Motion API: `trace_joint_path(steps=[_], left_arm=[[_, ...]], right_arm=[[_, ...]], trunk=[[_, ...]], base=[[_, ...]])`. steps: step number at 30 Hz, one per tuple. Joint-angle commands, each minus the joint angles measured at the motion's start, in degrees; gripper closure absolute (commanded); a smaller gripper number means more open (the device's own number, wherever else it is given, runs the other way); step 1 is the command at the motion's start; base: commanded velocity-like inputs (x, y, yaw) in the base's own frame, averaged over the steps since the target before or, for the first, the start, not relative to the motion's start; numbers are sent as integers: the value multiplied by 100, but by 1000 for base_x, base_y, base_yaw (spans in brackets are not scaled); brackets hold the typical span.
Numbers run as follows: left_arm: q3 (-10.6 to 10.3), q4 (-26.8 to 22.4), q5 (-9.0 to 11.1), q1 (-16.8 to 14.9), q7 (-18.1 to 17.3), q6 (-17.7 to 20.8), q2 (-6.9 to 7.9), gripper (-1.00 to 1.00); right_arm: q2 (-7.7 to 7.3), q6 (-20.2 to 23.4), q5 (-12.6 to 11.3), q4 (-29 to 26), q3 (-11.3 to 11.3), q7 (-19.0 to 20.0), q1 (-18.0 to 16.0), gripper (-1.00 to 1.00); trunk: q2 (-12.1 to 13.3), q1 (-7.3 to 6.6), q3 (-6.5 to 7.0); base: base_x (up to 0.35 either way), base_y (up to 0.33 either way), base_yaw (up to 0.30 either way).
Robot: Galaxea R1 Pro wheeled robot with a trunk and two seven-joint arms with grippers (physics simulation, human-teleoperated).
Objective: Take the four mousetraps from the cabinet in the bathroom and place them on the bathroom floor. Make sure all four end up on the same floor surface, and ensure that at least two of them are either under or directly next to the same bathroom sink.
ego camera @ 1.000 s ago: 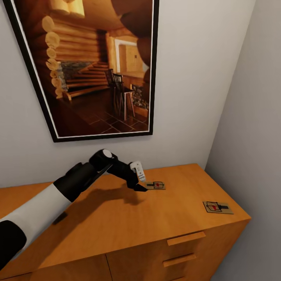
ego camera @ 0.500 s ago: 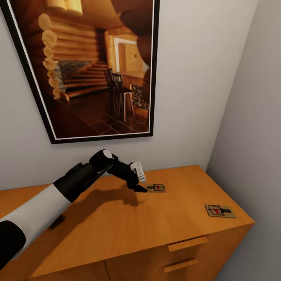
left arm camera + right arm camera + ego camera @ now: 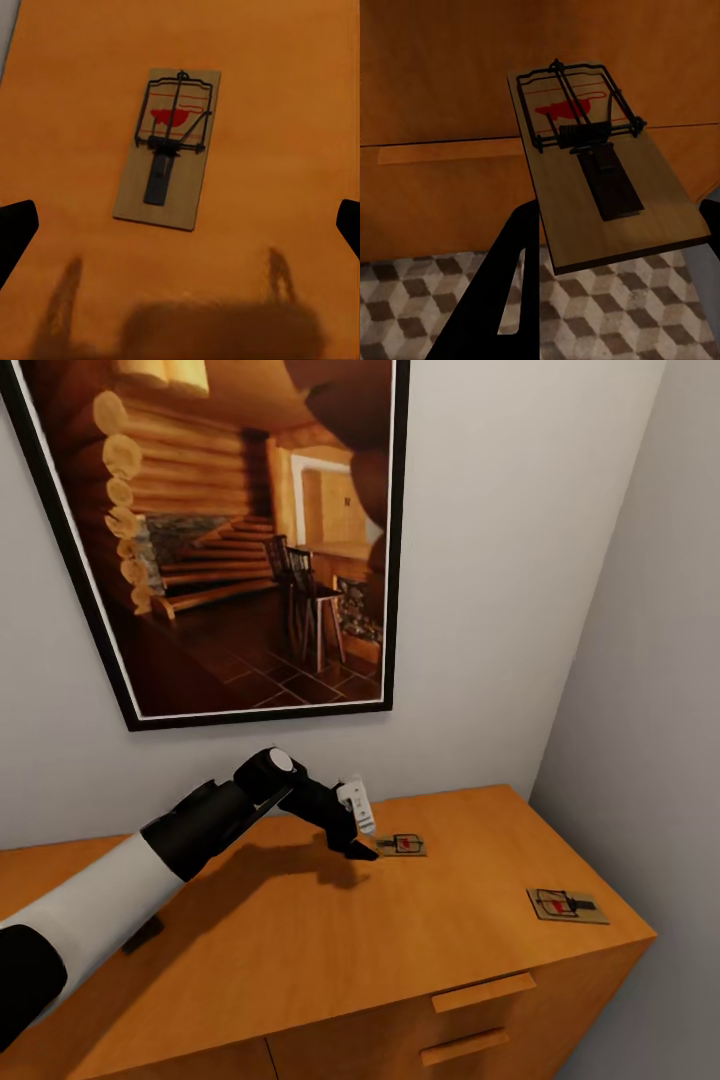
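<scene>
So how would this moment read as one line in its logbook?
left tool: open, at mousetrap on cabinet | right tool: holding second mousetrap | third mousetrap: on cabinet

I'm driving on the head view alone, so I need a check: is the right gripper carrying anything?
Observer: Yes. The right gripper is shut on a held mousetrap, wire side up.
Operator: What lies beneath it?
Observer: The cube-patterned bathroom floor, with the cabinet front behind.
Operator: Is my left gripper around the rear mousetrap yet?
Observer: The left gripper is open, its fingertips either side of the rear mousetrap and apart from it.
</scene>
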Motion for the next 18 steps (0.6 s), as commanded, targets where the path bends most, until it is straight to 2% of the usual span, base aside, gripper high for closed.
trace_joint_path(steps=[1, 3, 6, 12, 18], left_arm=[[-93, -2, 3, -6, -9, 37, 0, -100], [-263, 2, 2, -6, -9, 37, -10, -100], [-329, 4, 0, -6, -9, 32, -51, -100], [-361, 4, 3, -7, -9, -231, -94, -100], [-360, -17, -4, -6, -9, -336, -95, -100]], right_arm=[[2, -13, 52, 3, -41, -22, -3, 100], [2, -13, 52, 3, -41, -22, -3, 100], [2, -13, 52, 3, -44, -22, -3, 100], [2, -13, 52, 3, -42, -22, -3, 100], [2, -13, 52, 3, -44, -22, -3, 100]], trunk=[[-3, 0, -6], [-3, 0, -6], [-3, 0, -6], [-3, 0, -6], [-3, 0, -6]], base=[[0, 0, 0], [0, 0, 0], [0, 0, 0], [0, 0, 0], [0, 0, 0]])
